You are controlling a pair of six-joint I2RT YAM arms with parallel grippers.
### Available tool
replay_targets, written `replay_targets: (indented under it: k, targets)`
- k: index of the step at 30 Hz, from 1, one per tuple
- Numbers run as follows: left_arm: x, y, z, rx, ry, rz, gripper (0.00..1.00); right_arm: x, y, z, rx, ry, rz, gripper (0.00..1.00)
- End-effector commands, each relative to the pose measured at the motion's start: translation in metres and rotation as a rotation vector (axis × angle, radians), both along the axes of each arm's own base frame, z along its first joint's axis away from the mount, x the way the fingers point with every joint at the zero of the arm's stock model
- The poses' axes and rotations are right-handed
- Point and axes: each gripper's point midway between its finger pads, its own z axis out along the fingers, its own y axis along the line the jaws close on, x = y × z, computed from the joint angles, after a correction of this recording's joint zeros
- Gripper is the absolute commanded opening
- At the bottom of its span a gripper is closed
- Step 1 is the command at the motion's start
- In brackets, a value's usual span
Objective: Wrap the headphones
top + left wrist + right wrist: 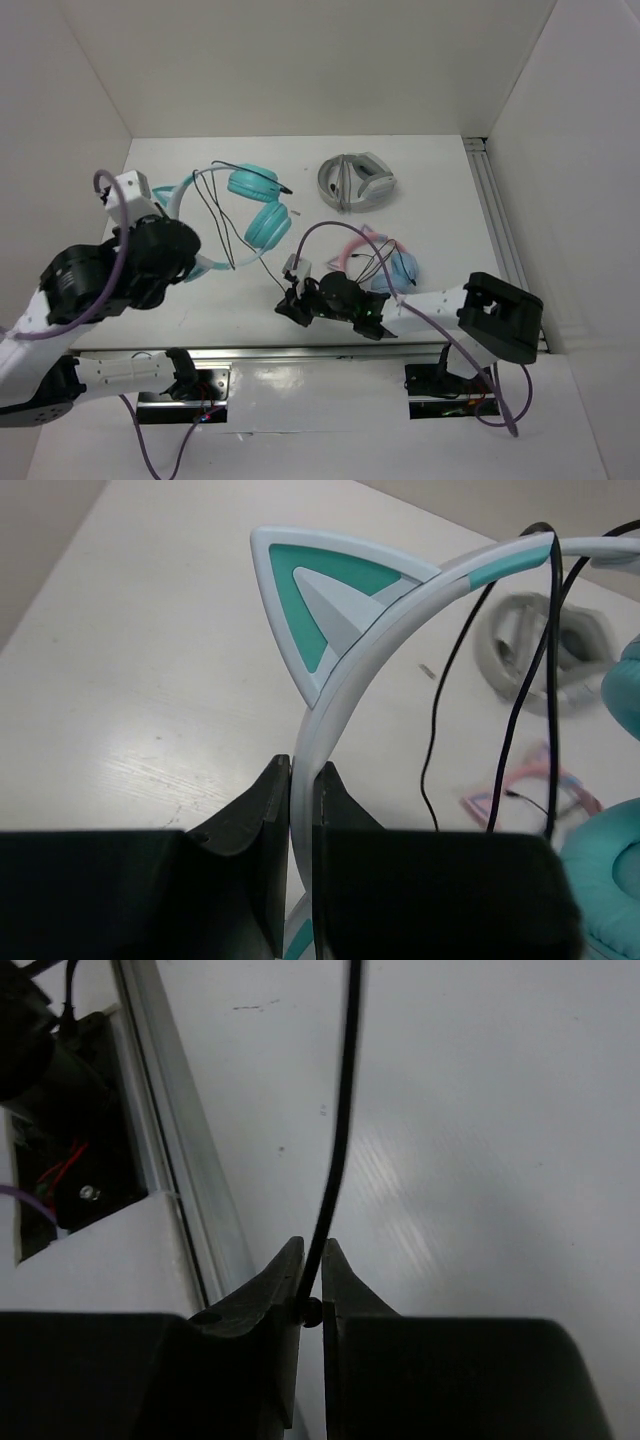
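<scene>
Claws gripping: left claw clamps headband of headphones, right claw pinches cable.

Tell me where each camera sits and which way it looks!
Top camera: above and behind the arms, looking down at the table; shows left arm, right arm, teal headphones.
Left wrist camera: on the left arm, looking across the table; the left jaws pinch the teal headphones' band.
Right wrist camera: on the right arm, looking down at the table; the right jaws pinch the black cable.
Shared: top and left wrist views both show the grey headphones.
</scene>
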Motion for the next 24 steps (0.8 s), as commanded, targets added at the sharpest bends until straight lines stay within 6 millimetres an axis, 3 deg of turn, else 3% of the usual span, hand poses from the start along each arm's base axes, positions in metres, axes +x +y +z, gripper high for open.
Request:
replay_targets:
  k: [1,5,10,14,19,24]
  targets:
    - [0.033,0.009,-0.001,0.032,-0.062,0.221,0.0,-0.018,-0.008,0.02,-0.012,-0.052,-0.025,0.0]
    - [0.062,0.006,-0.013,0.079,-0.03,0.268,0.0,-0.045,-0.01,0.03,-0.045,-0.1,-0.014,0.0]
    - [0.091,0.022,-0.02,0.119,-0.016,0.282,0.0,-0.072,-0.009,0.056,-0.038,-0.115,0.05,0.0]
    - [0.108,0.016,-0.049,0.235,0.075,0.295,0.0,-0.08,-0.011,0.074,-0.02,-0.138,0.09,0.0]
    - [0.104,0.001,-0.074,0.352,0.173,0.322,0.0,-0.088,-0.005,0.103,-0.007,-0.175,0.149,0.0]
    - [0.095,-0.021,-0.097,0.517,0.266,0.22,0.0,-0.074,-0.016,0.131,-0.068,-0.265,0.092,0.0]
